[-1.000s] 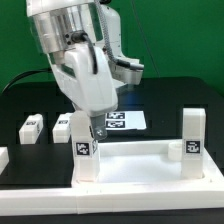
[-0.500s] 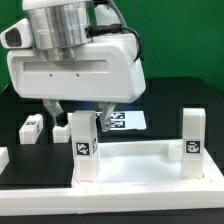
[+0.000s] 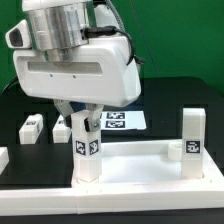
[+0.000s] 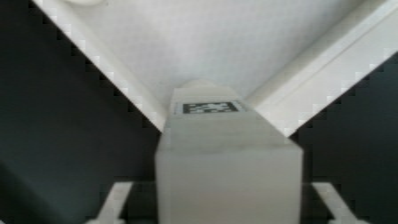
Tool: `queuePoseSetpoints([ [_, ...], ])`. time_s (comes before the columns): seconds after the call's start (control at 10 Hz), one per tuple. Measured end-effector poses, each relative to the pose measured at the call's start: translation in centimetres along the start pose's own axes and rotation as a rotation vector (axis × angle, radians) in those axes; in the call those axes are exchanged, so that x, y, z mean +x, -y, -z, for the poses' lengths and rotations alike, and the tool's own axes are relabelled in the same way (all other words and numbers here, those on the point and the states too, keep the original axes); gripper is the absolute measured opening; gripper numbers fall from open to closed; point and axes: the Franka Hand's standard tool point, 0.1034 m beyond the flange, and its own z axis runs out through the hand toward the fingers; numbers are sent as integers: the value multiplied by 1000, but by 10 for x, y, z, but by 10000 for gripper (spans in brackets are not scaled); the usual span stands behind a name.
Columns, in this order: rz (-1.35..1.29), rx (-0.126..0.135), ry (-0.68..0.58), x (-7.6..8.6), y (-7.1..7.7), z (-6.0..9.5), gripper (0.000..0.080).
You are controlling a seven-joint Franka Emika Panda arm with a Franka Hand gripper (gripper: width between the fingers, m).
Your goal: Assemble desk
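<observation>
About halfway I'd say: two legs [image 3: 191,145] upright in tabletop [image 3: 140,168] corners, two spares [image 3: 32,127] loose on the worktop [image 3: 175,100]. Tool [image 3: 82,112] straddles one upright leg [image 3: 88,148]; it's clamped.

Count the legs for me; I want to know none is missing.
4 legs. Two stand in the tabletop's corners: one on the exterior view's left, under the claw, one on its right. Two lie loose behind, on the left. The arm may hide others.
</observation>
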Motion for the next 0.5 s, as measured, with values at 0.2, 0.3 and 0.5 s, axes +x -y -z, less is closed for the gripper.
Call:
queuePoseSetpoints([
  [0.2, -96, 1, 0, 0, 0, 0, 288],
  [0.3, -260, 14, 7, 2, -1, 0, 288],
  [0.5, -617, 57, 20, 5, -4, -2, 288],
])
